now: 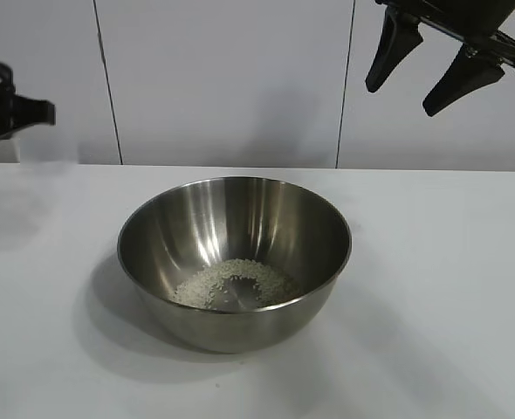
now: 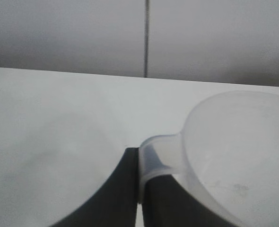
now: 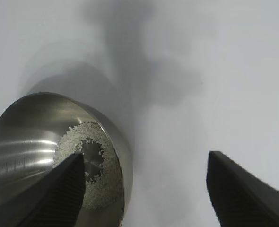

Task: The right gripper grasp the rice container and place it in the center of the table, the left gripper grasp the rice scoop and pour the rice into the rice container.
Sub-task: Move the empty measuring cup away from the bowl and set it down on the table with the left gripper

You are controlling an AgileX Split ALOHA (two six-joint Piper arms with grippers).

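The rice container [image 1: 234, 229], a shiny steel bowl, stands at the middle of the white table [image 1: 449, 279]. The rice [image 1: 231, 281] lies as a thin white ring on its bottom. My right gripper [image 1: 401, 99] hangs open and empty high above the table, behind and to the right of the bowl. In the right wrist view the bowl [image 3: 26, 142] and rice [image 3: 78, 135] lie below the open gripper [image 3: 145, 158]. My left gripper [image 1: 39, 112] is at the far left edge. In the left wrist view it [image 2: 138, 156] is shut on the handle of the rice scoop [image 2: 234, 151], which shows no heap of rice.
A grey panelled wall [image 1: 223, 78] stands behind the table's far edge. Bare white tabletop surrounds the bowl on all sides.
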